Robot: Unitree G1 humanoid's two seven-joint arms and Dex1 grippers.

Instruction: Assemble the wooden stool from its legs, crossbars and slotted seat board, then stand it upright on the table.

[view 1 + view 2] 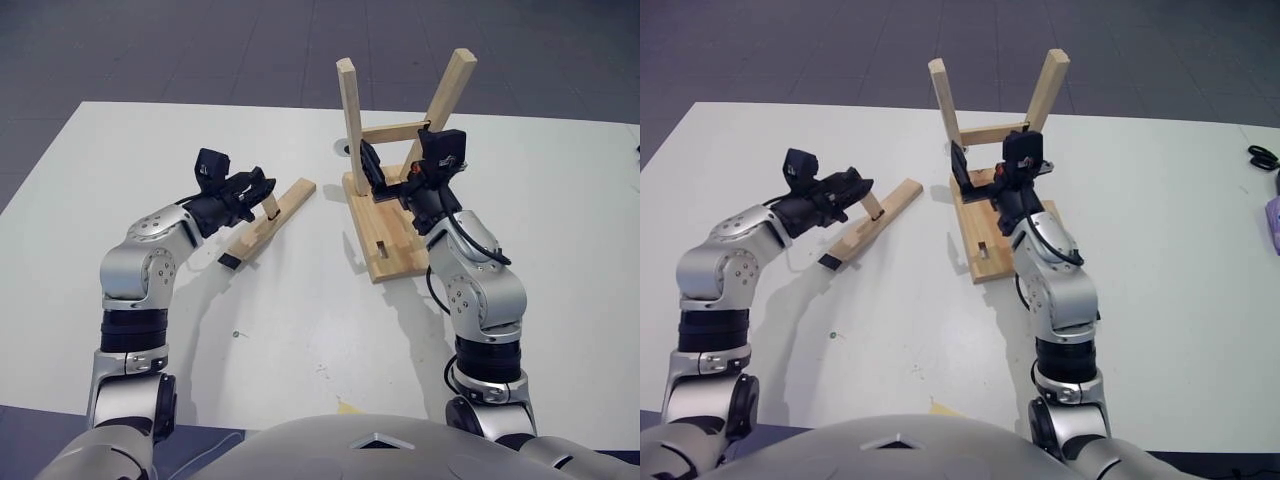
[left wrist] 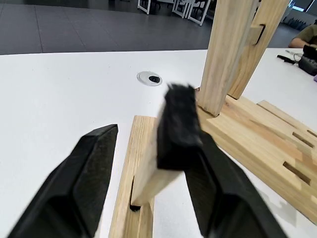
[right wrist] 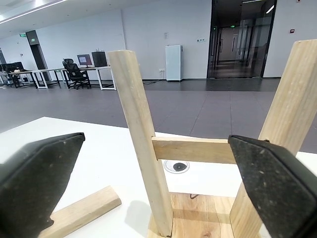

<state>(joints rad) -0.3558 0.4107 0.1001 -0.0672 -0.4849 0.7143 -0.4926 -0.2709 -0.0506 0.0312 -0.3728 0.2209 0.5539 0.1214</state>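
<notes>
On the table, seat board (image 1: 385,250): and it's lying flat on the white table (image 1: 150,160), a little right of centre, long axis running away from the robot with the near end swung slightly to the right.
Slots (image 1: 384,245): open cut-outs face up on the near half of the board.
Upright legs (image 1: 352,120): two of them planted in the board's far end, pointing up and splaying apart; the right one leans out to the right.
Crossbar (image 1: 395,130): level, bridging those two legs partway up.
Right gripper (image 1: 405,170): fingers spread wide, holding nothing, hovering over the board just in front of the two legs.
Loose leg (image 1: 290,200): flat on the table left of the board and apart from it, long axis diagonal, far end towards the board, dark-tipped near end towards the robot's left.
Short bar (image 1: 271,207): plugged into that loose leg, sticking up at a tilt.
Left gripper (image 1: 262,188): fingers parted around the short bar, one right against it, the other clear of it.
Cable grommet (image 2: 149,78): set in the table beyond the loose leg.
</notes>
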